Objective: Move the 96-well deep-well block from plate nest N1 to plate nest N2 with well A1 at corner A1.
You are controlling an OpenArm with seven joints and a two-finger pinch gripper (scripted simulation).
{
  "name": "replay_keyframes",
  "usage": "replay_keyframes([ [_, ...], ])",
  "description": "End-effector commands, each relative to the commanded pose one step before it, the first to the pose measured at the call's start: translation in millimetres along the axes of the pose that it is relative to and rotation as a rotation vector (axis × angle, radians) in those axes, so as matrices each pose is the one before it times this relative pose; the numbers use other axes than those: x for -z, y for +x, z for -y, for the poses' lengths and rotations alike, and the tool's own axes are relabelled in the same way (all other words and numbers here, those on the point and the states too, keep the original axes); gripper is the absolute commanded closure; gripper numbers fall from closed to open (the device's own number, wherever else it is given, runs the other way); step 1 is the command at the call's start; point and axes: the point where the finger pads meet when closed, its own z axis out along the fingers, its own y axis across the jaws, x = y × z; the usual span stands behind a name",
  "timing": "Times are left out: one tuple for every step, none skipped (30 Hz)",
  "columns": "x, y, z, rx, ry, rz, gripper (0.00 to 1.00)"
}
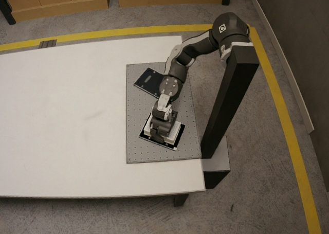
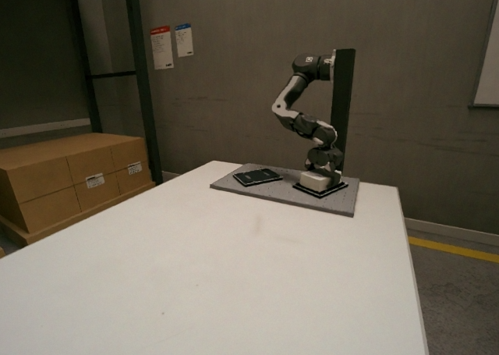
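Note:
The white deep-well block (image 1: 173,131) rests low in the black plate nest N2 (image 1: 147,138) on the grey perforated baseplate (image 1: 136,120). My gripper (image 1: 159,131) reaches down from above and is shut on the block by its long sides. In the exterior view the block (image 2: 316,180) looks level on nest N2 (image 2: 323,193), with the gripper (image 2: 324,172) on top of it. Nest N1 (image 1: 148,81) is empty, and it also shows in the exterior view (image 2: 256,176). The arm hides the block's cut-off corner and the A1 mark.
The arm's black pillar (image 1: 231,101) stands at the table edge beside the baseplate. Cardboard boxes (image 2: 68,174) sit on the floor beyond the table. A yellow line (image 1: 287,125) marks the floor around the cell.

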Motion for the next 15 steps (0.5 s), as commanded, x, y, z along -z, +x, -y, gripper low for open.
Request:
replay_keyframes([
  [0.59,-0.079,-0.61,0.00024,-0.00223,0.00011,0.70],
  [0.00,0.000,0.00,0.00000,0.00000,0.00000,0.67],
  [0.00,0.000,0.00,0.00000,0.00000,0.00000,0.63],
  [0.00,0.000,0.00,0.00000,0.00000,0.00000,0.60],
  [0.00,0.000,0.00,0.00000,0.00000,0.00000,0.57],
  [0.00,0.000,0.00,0.00000,0.00000,0.00000,0.53],
  [0.00,0.000,0.00,0.00000,0.00000,0.00000,0.50],
  [0.00,0.000,0.00,0.00000,0.00000,0.00000,0.50],
  [0.00,0.000,0.00,0.00000,0.00000,0.00000,0.50],
  [0.00,0.000,0.00,0.00000,0.00000,0.00000,0.47],
  [0.00,0.000,0.00,0.00000,0.00000,0.00000,0.43],
  [0.00,0.000,0.00,0.00000,0.00000,0.00000,0.40],
  [0.00,0.000,0.00,0.00000,0.00000,0.00000,0.37],
  [0.00,0.000,0.00,0.00000,0.00000,0.00000,0.33],
  [0.00,0.000,0.00,0.00000,0.00000,0.00000,0.30],
])
